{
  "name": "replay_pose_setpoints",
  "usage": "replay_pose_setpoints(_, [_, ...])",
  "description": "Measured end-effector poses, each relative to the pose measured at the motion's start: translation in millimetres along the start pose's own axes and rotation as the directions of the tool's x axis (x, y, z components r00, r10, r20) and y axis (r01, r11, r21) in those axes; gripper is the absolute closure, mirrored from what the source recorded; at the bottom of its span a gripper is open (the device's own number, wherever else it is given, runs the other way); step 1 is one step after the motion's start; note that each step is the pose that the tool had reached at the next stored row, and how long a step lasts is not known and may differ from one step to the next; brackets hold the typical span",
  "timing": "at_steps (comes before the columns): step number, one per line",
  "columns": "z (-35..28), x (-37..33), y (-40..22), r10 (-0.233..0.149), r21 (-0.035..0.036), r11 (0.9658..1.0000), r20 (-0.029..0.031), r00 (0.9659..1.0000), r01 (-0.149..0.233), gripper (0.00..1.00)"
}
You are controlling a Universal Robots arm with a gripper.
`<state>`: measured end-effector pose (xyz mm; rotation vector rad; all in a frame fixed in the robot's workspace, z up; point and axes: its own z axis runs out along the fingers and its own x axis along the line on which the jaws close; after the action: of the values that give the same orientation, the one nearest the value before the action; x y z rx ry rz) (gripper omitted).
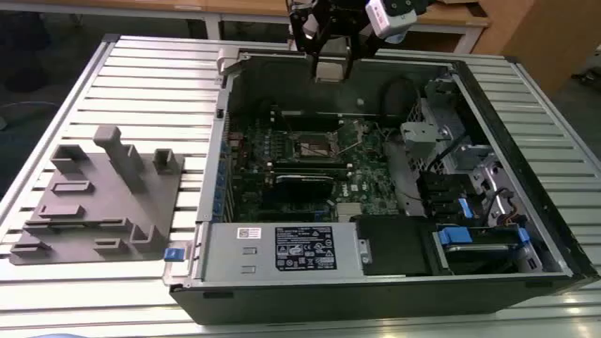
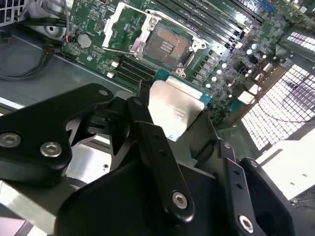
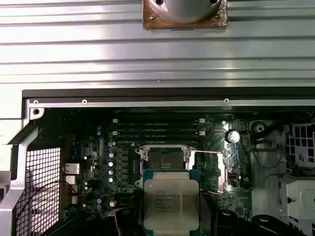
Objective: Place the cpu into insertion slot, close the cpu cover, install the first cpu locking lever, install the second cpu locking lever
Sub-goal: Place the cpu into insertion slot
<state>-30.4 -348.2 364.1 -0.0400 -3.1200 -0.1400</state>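
Our gripper (image 2: pixel 176 123) clamps the cpu (image 2: pixel 174 105) by opposite edges, we judge to leave its underside free for seating; the slot (image 2: pixel 167 46) lies uncovered below and ahead of it, well apart.

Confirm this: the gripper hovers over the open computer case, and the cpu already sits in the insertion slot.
Wrong: the cpu is held in the gripper, the insertion slot empty, as the first wrist view shows. The rest stands.
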Motion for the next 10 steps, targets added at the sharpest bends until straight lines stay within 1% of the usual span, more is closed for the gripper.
replay_pose_setpoints(6, [0.2, 0.0, 0.0, 0.0, 0.0, 1.0, 0.0001, 1.0, 0.0, 0.46])
replay_pose_setpoints(10, [2.9, 0.0, -0.3, 0.0, -0.0001, 1.0, 0.0017, 1.0, 0.0, 0.46])
